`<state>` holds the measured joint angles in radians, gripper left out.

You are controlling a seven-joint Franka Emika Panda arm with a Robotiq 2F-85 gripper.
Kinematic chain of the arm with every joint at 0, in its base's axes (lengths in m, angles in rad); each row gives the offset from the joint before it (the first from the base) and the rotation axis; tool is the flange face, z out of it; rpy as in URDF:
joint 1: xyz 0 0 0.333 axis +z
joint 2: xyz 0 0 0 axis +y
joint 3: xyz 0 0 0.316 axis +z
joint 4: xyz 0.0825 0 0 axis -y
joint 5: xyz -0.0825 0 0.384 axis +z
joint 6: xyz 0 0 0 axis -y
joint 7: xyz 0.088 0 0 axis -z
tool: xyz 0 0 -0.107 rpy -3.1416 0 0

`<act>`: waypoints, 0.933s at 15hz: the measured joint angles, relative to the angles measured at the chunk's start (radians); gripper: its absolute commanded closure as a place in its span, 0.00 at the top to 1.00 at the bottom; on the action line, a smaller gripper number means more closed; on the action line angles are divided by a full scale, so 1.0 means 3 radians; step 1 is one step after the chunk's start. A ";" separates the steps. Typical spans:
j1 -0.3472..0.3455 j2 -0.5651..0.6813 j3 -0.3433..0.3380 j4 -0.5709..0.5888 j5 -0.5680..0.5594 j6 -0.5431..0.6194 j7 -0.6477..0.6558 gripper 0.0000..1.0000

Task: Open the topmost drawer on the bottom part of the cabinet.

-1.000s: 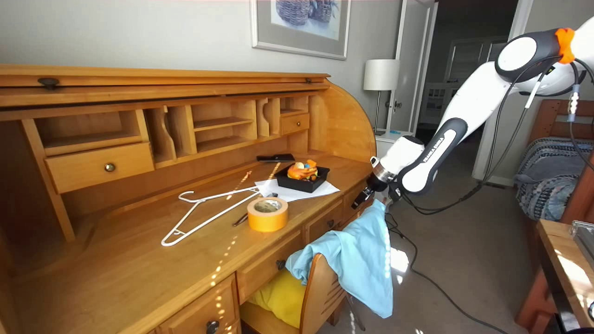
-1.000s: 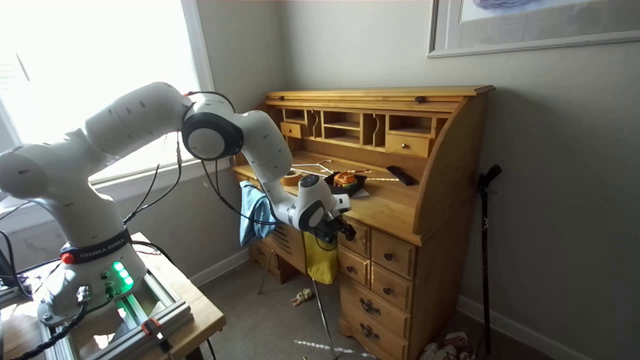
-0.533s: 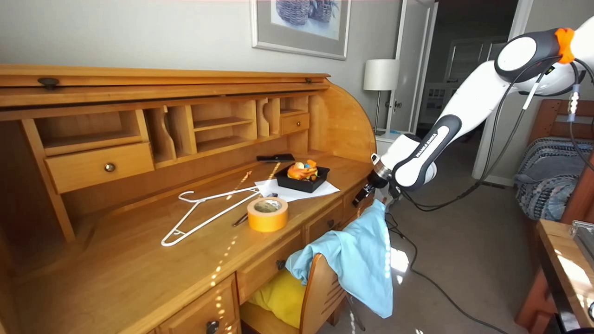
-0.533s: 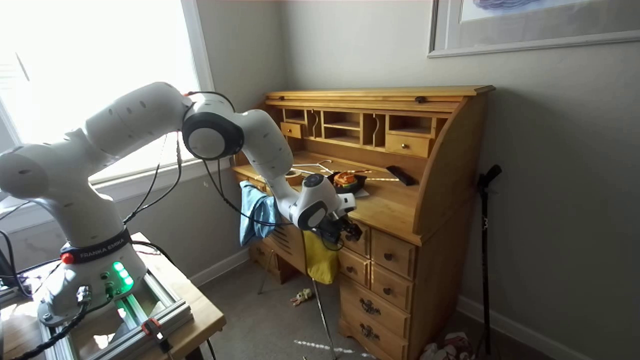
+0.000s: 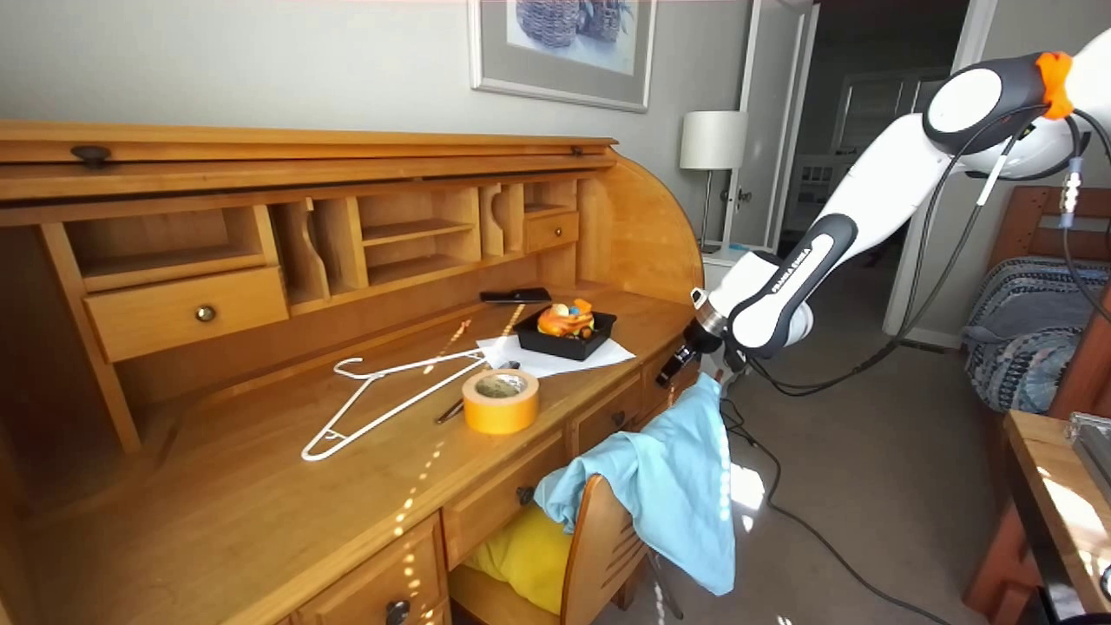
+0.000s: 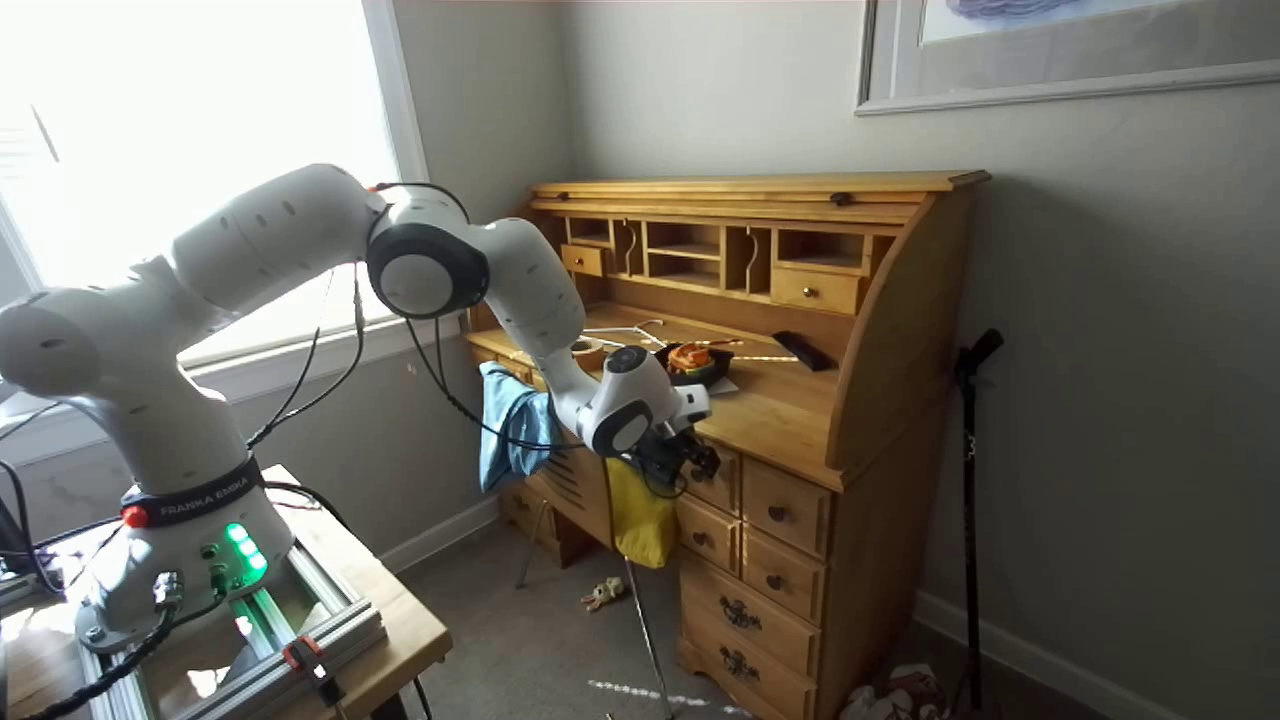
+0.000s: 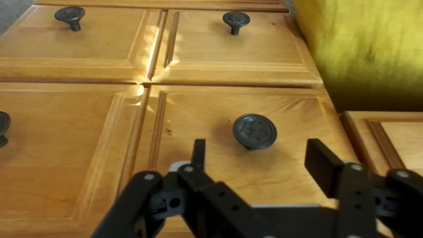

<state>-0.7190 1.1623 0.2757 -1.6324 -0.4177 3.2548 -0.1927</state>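
One drawer (image 7: 238, 165), in the topmost row on the lower part of the roll-top desk (image 6: 885, 520), is seen closed, its front level with a neighbouring drawer (image 7: 62, 155); close by, a yellow cushion (image 7: 366, 49) is placed on a wooden chair (image 5: 599, 551). In the wrist view, the drawer's dark round knob (image 7: 254, 132) is framed between the fingertips of the gripper (image 7: 258, 158), which are held apart, with bare wood shown on either side; how deep the knob is set between them cannot be told. Over the chair's back a light blue cloth (image 5: 673, 473) is draped. On the desk a white hanger (image 5: 374, 378) and a roll of yellow tape (image 5: 501, 414) are laid, and a black tray (image 5: 548, 345) is set partly on white paper (image 5: 536, 364).
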 measured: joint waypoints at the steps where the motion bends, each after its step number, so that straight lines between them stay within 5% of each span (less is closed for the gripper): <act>1: 0.0005 0.0000 0.0001 0.0000 0.0011 0.0001 -0.0006 0.39; 5: 0.0026 0.0004 -0.0028 0.0000 0.0032 0.0001 -0.0012 0.11; 14: 0.0041 -0.0004 -0.0044 -0.0010 0.0044 -0.0004 -0.0044 0.08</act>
<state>-0.7067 1.1611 0.2624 -1.6354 -0.4044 3.2537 -0.2060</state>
